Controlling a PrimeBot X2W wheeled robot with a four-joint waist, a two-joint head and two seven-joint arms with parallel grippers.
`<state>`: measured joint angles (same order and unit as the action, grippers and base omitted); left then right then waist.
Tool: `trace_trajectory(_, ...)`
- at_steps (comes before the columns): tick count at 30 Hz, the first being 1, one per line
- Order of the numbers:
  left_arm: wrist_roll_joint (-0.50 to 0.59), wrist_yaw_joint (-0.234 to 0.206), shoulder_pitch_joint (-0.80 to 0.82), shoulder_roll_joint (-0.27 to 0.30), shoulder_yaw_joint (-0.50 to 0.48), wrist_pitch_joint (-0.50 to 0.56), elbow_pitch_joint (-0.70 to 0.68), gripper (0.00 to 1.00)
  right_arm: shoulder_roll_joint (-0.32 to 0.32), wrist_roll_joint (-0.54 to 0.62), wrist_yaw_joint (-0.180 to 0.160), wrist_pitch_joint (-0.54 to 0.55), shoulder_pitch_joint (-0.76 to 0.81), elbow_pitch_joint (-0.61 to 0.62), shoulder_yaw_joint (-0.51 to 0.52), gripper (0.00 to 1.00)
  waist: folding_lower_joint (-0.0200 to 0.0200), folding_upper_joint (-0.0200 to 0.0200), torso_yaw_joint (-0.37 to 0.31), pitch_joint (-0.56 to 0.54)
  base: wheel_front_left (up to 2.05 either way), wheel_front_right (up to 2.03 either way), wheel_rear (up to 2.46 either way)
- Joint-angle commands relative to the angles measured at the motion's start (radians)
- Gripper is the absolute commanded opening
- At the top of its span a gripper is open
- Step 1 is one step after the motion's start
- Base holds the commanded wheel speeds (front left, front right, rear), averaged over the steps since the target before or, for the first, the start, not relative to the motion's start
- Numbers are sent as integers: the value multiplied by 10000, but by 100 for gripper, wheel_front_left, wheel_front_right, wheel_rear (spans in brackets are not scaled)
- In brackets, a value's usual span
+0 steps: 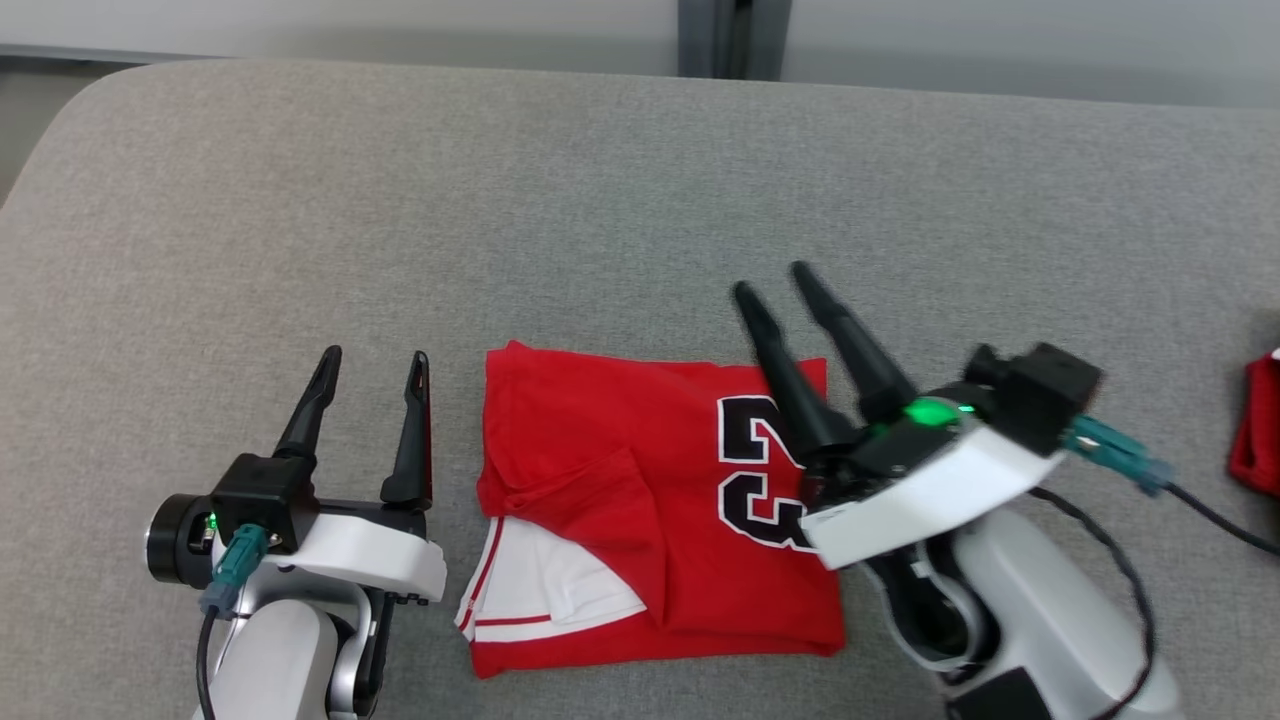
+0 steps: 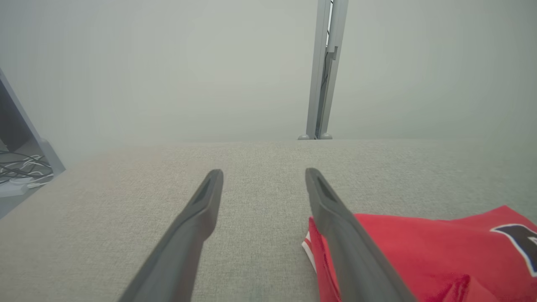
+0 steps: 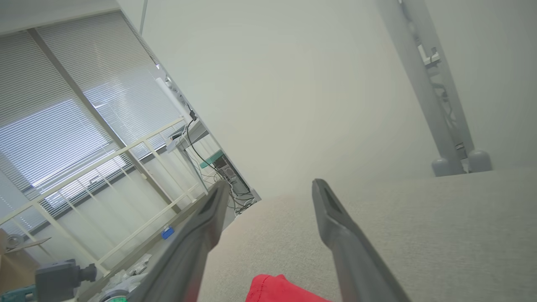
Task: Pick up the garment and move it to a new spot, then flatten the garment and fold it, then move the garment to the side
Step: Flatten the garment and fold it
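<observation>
Hovering with both pairs of fingers spread and empty, I judge the red garment (image 1: pixel 620 500) folded, lying flat on the grey cushion (image 1: pixel 300 200) between my arms, ready to go aside. My left gripper (image 1: pixel 376 353) sits low beside its edge. My right gripper (image 1: pixel 772 279) tilts above the number, perhaps clear of the cloth.

This looks like a robotics lab or test room in an office building. A grey fabric-covered tabletop (image 1: pixel 400 200) has the robot's left tool (image 1: pixel 376 353) and right tool (image 1: pixel 772 278) over it. Plain pale partition walls (image 2: pixel 168 63) and a grey metal post (image 2: pixel 323 71) stand at twelve o'clock. In the right wrist view, slatted window blinds (image 3: pixel 63 105) show at ten o'clock and a cream railing (image 3: pixel 126 167) at eight. In the left wrist view, loose cables (image 2: pixel 21 165) lie on the floor at nine o'clock.
</observation>
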<state>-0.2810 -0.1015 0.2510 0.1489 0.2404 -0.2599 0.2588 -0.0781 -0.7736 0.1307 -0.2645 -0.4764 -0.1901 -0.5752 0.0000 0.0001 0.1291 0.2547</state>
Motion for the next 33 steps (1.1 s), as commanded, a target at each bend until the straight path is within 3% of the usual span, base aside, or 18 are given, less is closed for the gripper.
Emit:
trace_trajectory(1,69,-47,-39,69,-42,-34,-39,100,-101,149,5,-10,153,114,110,100,0,-1,-90,-55,0,0,0)
trace_trajectory(11,99,-255,-416,324,-436,-36,-351,100,-738,2359,5,374,2269,1326,3560,100,0,-1,-656,-630,0,0,0)
trace_trajectory(19,173,-300,-950,563,-357,100,-470,100,-886,4386,3,1459,4039,1999,5351,100,0,-1,-862,-1322,0,0,0)
trace_trajectory(33,271,-487,-1556,785,-68,618,-917,100,-560,4965,3,2331,5015,2558,5975,100,0,-1,-905,-1637,0,0,0)
